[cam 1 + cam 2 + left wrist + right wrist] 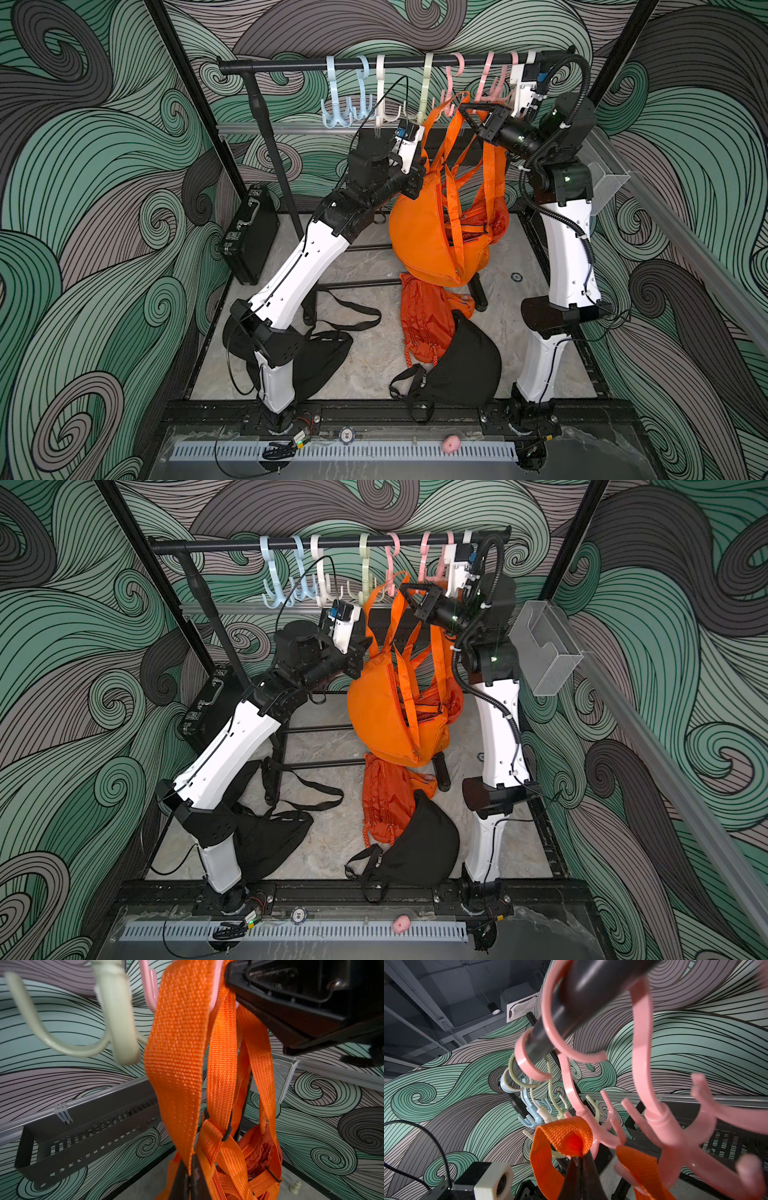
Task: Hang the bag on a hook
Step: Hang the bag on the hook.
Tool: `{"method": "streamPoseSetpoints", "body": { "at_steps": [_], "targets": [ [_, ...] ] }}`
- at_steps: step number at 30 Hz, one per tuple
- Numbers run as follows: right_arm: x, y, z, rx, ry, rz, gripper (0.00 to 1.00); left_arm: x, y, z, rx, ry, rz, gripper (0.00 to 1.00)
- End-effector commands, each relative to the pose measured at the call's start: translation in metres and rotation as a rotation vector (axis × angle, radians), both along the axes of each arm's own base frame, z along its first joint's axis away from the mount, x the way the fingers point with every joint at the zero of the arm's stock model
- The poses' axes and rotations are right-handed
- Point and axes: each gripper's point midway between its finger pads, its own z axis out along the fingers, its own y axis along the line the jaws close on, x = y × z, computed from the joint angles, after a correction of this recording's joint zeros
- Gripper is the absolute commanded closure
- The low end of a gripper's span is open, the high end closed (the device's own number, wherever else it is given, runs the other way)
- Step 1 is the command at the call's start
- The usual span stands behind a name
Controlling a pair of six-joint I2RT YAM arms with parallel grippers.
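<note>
My left tool (190,1176) is clamping shut on the lower run of the orange strap (176,1059), pads pressing flat on the webbing. My right tool (580,1164) is pinching the top loop of the same strap, jaws closed on it, holding it up against the prongs of a pink hook (569,1082). I cannot tell if the loop is sitting over a prong. The hook is hanging from the black rail (282,65) with blue, white, green and more pink ones. The orange bag (424,237) is dangling by its straps between my two arms, under the rail and off the counter (374,361). A second orange bag (424,320) is lying on the counter below it, touching a black bag (465,370). The other black bag (320,361) is lying by my left arm's base. A black case (249,237) is leaning at the left wall.
</note>
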Motion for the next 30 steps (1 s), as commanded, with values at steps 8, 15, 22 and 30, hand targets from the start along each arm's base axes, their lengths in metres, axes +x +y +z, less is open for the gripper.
{"method": "streamPoseSetpoints", "body": {
  "at_steps": [8, 15, 22, 30],
  "targets": [
    [0.007, 0.010, -0.020, -0.055, 0.031, -0.036, 1.00, 0.003, -0.015, -0.017, 0.014, 0.080, -0.044, 1.00],
    [0.002, 0.007, -0.028, -0.066, 0.032, -0.068, 1.00, 0.003, -0.020, -0.027, 0.060, 0.078, -0.022, 1.00],
    [-0.001, 0.006, -0.029, -0.076, 0.034, -0.071, 1.00, 0.004, 0.003, 0.015, 0.050, -0.039, 0.087, 1.00],
    [0.001, 0.008, -0.032, -0.075, 0.049, -0.066, 1.00, -0.001, 0.013, 0.042, 0.012, -0.084, 0.111, 1.00]
  ]
}}
